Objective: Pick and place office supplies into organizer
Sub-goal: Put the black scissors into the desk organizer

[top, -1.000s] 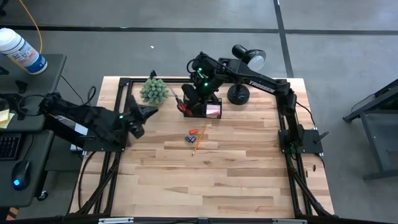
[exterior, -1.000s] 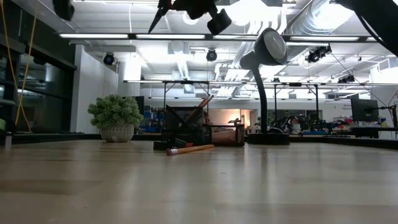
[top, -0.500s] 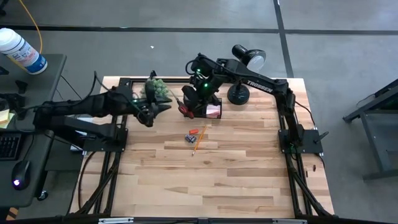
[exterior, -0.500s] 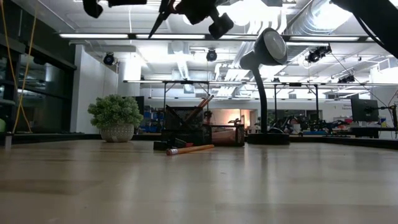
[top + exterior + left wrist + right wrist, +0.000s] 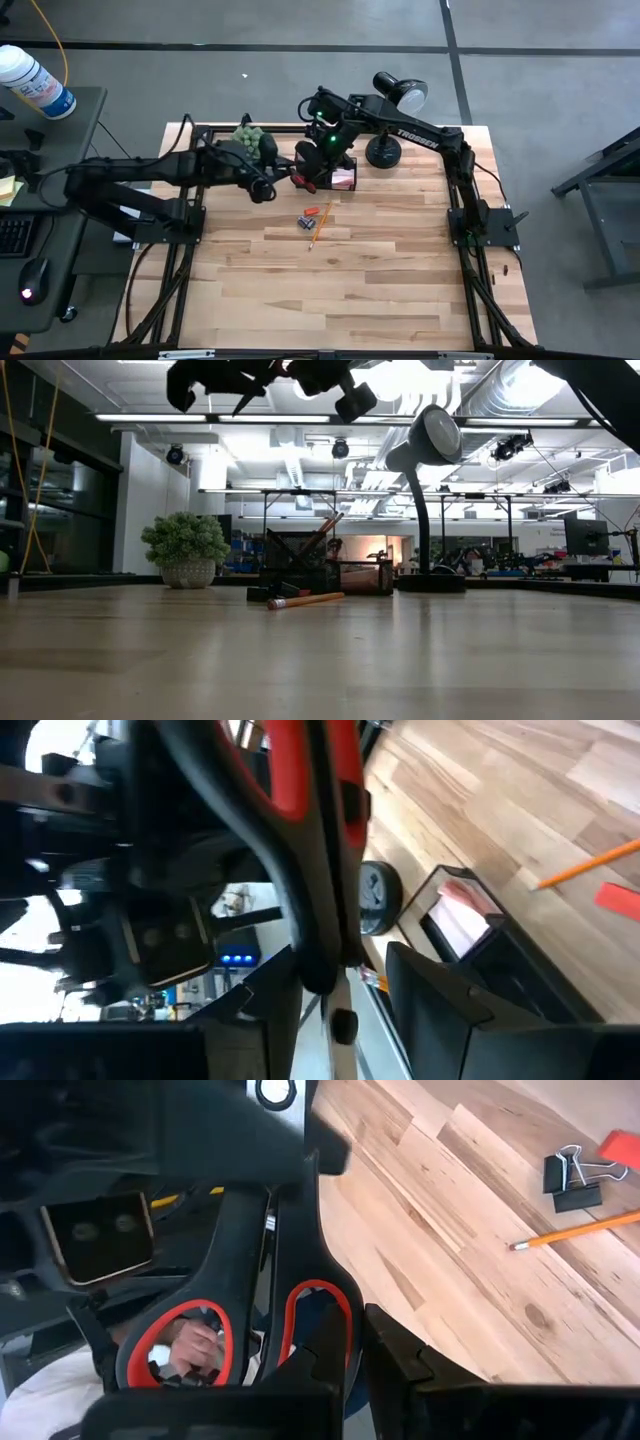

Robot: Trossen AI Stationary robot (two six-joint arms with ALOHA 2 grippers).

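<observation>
Pale butcher-block planks make up the wooden tabletop (image 5: pixel 380 280), edged by a black metal frame and standing on a grey concrete floor; in the low view the room behind is a bright workshop with white ceiling ducts and strip lights. Along the far side of the table sit a green spiky plant ball in a pale pot (image 5: pixel 186 547), a small black rectangular desk organizer (image 5: pixel 300 568) and a black desk lamp with a round head (image 5: pixel 428 445). The organizer holds orange pencils (image 5: pixel 327 526) leaning out of its taller cup, and a pink sticky-note pad (image 5: pixel 343 178) lies in its lower compartment. On the bare wood just in front of it lie a loose orange pencil (image 5: pixel 319 226), a black binder clip (image 5: pixel 306 223) and a small orange bit (image 5: pixel 311 211), close together. Above the organizer the right gripper (image 5: pixel 312 160) is clenched on the red-handled scissors (image 5: pixel 300 176), held up in the air; its wrist view shows the red finger loops (image 5: pixel 250 1335) between the dark fingers, with a person's hand visible beyond them. The left gripper (image 5: pixel 262 187) hangs beside the scissors, near the plant, with its fingers partly open and nothing between them; its wrist view looks straight at the scissors' red and black handle (image 5: pixel 305 810).
</observation>
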